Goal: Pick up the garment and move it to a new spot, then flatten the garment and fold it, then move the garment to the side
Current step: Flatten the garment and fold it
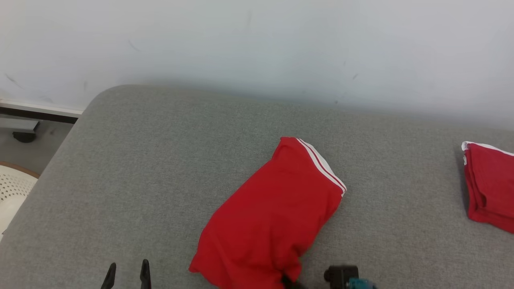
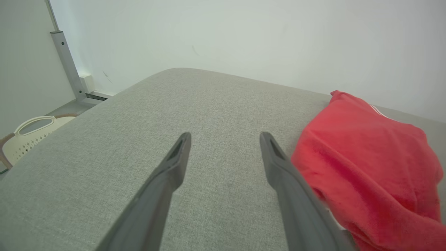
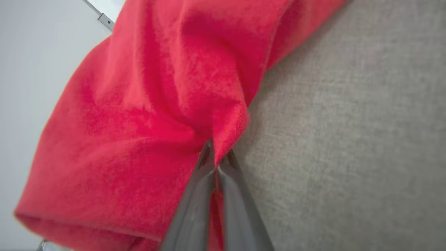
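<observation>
Red knit cloth is pinched between the two dark fingers of the right gripper (image 3: 216, 156). The tips meet with a raised fold of the garment (image 3: 139, 115) clamped between them, at the near edge of the cloth where it meets the grey upholstery. In the head view this gripper sits at the bottom edge, its fingertips tucked under the garment's near corner.

The left gripper (image 2: 225, 139) has its fingers spread wide with nothing between them, low over bare grey fabric. In its own wrist view one finger runs just beside the garment's edge; whether they touch cannot be told. From the head, a strip of bare upholstery separates the two.

The garment lies rumpled and slantwise near the middle of the grey cushion (image 1: 120, 160), its far end carrying a white-striped band. A second red garment (image 1: 490, 184), folded and edged in white, rests at the cushion's right side, well apart from the first. A pale wall (image 1: 257, 48) rises behind the cushion.

Beyond the cushion's left edge a pale perforated basket (image 1: 12, 192) stands on the floor; its contents cannot be made out.
</observation>
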Motion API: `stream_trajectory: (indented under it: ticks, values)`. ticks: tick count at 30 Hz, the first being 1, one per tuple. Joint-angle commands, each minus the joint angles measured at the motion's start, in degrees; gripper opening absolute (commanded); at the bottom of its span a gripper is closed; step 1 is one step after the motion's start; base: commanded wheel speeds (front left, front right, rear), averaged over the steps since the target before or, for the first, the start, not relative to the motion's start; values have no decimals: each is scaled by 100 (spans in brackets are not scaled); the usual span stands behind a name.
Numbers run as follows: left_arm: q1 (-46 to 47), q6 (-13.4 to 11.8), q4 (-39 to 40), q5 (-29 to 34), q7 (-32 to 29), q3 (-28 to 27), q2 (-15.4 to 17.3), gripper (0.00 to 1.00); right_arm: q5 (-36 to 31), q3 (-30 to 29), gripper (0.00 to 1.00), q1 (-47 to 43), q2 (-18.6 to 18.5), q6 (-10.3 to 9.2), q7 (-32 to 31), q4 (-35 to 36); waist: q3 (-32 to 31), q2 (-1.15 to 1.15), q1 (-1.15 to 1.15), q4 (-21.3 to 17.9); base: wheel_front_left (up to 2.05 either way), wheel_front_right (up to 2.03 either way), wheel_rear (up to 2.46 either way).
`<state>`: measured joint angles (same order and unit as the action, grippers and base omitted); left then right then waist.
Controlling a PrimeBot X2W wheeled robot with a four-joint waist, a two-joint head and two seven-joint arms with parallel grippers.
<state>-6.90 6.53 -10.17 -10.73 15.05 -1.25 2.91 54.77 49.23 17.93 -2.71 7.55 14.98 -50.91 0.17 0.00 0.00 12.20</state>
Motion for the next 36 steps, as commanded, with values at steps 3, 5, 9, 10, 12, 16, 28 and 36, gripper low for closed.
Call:
stream_trajectory:
  ticks: [3,5,9,10,12,16,28,36]
  values:
    - [-12,-36,58,-137,17,-37,-5,100,-672,-497,0,460,-44,-15,22,-198,76,0,0,-131,0,0,0]
    - [15,-57,54,-152,17,-21,-2,100,-1294,-873,0,610,-105,-15,24,-117,101,0,0,-210,0,0,0]
    - [60,-98,36,-224,17,15,-2,100,-2344,-1769,0,751,-422,-15,25,350,108,0,0,-351,0,0,0]
    - [74,-116,28,-239,17,25,-3,100,-2561,-1978,0,773,-480,-15,24,477,102,0,0,-379,0,0,0]
    - [94,-137,9,-269,17,50,-2,100,-2966,-2300,0,803,-602,-14,25,719,91,0,0,-424,0,0,0]
    - [121,-148,-27,-321,17,112,-2,100,-3788,-2965,0,847,-901,-15,25,1116,74,0,0,-506,0,0,0]
    - [98,-195,-68,-434,17,203,-3,100,-4675,-3914,49,492,-958,-15,26,667,81,0,0,-491,0,0,0]
    - [111,-187,-59,-403,17,228,-1,100,-4819,-4541,100,205,-682,-15,25,1629,110,0,0,-603,0,0,0]
